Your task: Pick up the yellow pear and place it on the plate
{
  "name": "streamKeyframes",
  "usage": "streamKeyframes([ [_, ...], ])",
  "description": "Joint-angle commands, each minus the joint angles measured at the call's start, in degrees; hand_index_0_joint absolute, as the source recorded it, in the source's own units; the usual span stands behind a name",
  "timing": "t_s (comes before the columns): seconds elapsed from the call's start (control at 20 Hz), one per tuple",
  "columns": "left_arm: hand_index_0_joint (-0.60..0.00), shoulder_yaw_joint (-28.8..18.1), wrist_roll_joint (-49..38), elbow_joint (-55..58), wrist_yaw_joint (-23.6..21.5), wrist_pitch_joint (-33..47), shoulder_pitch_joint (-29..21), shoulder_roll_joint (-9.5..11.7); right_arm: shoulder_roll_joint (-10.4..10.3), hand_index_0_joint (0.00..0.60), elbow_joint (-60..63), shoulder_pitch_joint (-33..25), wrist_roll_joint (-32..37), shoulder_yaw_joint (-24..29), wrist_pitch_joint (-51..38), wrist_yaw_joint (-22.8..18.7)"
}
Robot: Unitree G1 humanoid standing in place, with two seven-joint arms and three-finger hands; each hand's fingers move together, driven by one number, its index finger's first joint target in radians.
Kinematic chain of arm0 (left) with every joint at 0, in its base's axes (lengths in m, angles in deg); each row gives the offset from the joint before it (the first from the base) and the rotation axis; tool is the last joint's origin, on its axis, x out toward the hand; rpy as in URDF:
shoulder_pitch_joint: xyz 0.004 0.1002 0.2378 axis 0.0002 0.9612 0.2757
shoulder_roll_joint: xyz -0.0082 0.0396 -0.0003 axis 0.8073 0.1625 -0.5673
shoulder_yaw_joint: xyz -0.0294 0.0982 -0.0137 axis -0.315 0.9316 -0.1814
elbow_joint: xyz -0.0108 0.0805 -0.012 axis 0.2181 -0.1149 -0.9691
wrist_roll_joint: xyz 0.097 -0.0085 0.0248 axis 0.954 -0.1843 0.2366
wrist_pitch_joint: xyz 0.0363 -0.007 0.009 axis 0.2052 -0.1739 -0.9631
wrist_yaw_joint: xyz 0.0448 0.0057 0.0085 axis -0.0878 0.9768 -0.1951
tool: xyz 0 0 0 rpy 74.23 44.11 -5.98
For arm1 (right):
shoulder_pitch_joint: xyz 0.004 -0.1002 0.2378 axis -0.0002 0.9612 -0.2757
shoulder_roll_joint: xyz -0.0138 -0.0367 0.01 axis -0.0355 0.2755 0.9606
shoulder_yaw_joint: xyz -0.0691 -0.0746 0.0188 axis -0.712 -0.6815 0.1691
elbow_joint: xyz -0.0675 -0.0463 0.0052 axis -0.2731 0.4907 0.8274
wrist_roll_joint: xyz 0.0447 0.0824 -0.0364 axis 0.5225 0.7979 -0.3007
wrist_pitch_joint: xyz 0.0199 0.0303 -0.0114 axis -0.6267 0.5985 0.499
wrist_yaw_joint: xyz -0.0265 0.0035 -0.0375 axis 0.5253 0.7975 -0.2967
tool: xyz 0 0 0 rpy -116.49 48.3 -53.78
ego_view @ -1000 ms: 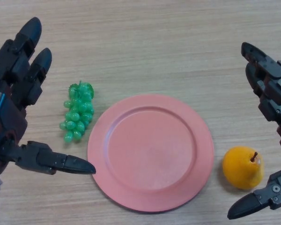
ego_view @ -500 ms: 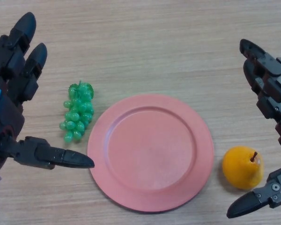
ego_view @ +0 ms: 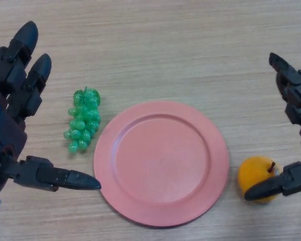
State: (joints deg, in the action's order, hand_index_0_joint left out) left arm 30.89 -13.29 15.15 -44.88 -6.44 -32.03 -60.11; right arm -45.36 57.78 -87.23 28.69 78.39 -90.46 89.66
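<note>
The right hand (ego_view: 297, 125) was spread wide, its thumb crossing the front of the yellow pear (ego_view: 256, 181), which lay on the table below the raised hand, just right of the pink plate (ego_view: 160, 163). The left hand (ego_view: 12, 125) hovered, fingers extended, beside green grapes (ego_view: 82, 125).

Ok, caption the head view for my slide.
Right robot hand open above the yellow pear, thumb across its front, beside the empty pink plate; green grapes and open left robot hand opposite.
</note>
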Motion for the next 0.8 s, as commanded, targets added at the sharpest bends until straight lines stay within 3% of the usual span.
streamKeyframes([
  [0.05, 0.000, -2.67, 1.90, 3.32, 2.05, 6.80, -0.80, 1.33, 2.64, 0.000, 5.48, -2.58, -0.02, 4.52, -15.62, -4.40],
  [0.3, 0.000, -2.77, 2.29, 3.03, 2.32, 7.88, -0.33, 0.62, 4.13, 0.000, 18.29, -1.99, -0.60, 5.91, -22.14, -6.34],
  [0.6, 0.000, -2.90, 2.87, 4.93, 2.33, 4.66, -1.12, 1.21, 5.27, 0.000, 36.89, -6.08, 2.67, 4.17, -30.06, -10.06],
  [0.8, 0.000, -1.62, 4.03, 3.28, 1.08, 8.03, -0.91, 0.78, 3.94, 0.000, 38.61, -5.47, 3.25, 1.80, -30.49, -10.40],
])
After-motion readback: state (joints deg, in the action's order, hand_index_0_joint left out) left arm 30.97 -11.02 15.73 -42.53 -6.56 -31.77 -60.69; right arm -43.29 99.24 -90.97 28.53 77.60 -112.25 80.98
